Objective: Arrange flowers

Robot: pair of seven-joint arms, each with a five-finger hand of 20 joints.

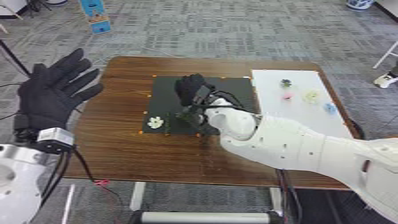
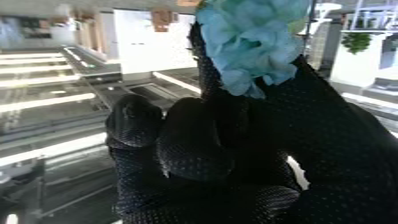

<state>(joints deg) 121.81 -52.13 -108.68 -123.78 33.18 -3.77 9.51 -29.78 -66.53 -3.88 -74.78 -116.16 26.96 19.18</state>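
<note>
At the far left of the head view, the left hand is pointing upward and away from its arm beside the brown table; it is spreading its straight fingers wide and is holding nothing. On the left part of a dark square mat, bordered by small orange marks, a white flower is lying near the front left corner. Just to its right, a thin green stem is running roughly from front to back. Farther right, the right hand is reaching in over the middle of the mat; it is not touching the surface. In the right wrist view, this hand is curling its fingers and is pinching a pale blue flower, whose ruffled petals are projecting beyond the glove. To the right of the mat, a white sheet is lying along the table's right side and is carrying four separate pieces: a small dark green piece; a pink flower, resting just in front of it; a pale yellow flower, lying to their right; and a blue flower, lying near the sheet's right edge.
</note>
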